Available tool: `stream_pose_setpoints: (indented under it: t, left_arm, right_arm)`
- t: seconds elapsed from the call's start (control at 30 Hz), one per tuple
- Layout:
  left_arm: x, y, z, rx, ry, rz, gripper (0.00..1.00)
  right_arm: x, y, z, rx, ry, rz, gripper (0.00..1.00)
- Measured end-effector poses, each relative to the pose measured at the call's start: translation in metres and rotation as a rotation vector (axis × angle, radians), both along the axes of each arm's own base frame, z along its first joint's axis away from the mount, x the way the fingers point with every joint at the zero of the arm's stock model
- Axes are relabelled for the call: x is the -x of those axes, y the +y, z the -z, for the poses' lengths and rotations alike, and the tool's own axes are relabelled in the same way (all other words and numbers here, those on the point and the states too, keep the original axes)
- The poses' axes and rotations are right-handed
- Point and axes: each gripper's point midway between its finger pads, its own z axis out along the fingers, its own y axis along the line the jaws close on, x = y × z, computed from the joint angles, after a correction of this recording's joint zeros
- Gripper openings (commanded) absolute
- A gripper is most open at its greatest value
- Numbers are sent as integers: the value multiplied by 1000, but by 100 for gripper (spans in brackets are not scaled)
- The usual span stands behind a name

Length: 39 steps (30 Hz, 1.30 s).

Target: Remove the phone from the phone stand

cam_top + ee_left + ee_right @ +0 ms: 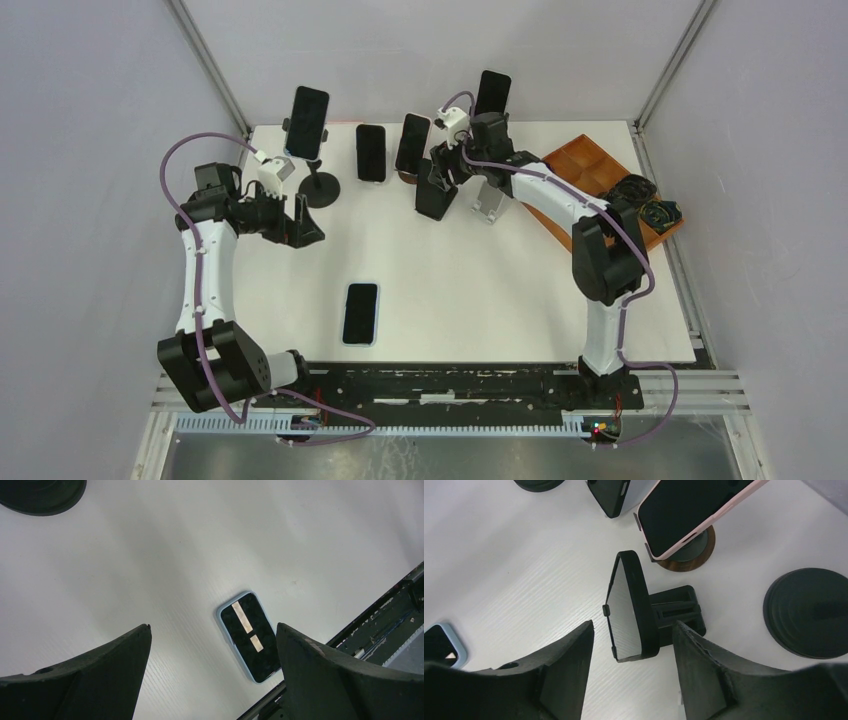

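Note:
A black-cased phone leans upright in a low black phone stand, its screen mirroring the white table. My right gripper hangs over its lower end with one finger on each side. A gap shows on both sides, so the jaws are open and not touching it. From above, this phone stands mid-table under the right gripper. My left gripper is open and holds nothing. It hovers over bare table near a blue-cased phone that lies flat.
Several other phones are around: one on a tall stand, one lying flat, a pink-cased one on a round wooden-rimmed stand, and one at the back. A silver stand and an orange tray are to the right.

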Motion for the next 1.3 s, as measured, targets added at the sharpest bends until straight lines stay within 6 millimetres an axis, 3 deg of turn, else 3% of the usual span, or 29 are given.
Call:
stream_pose_setpoints:
  t: [0.3,0.4,0.93,1.13,1.3]
  left_arm:
    - [1,0,0,1,4,0,100]
    - [1,0,0,1,4,0,100]
    - [1,0,0,0,5,0,100]
    - [2,0,1,0,11,-1,100]
    - [2,0,1,0,13,-2,100]
  right_arm:
    - [-2,11,12,-32,10,-46,22]
    - [-2,16,12,-53,21,-63,0]
    - [-2,20,0,-61,-1,-80,0]
    - [0,18,-26,-83,-42,-81,0]
    - [6,17,-59,-118,-91,-83,0]
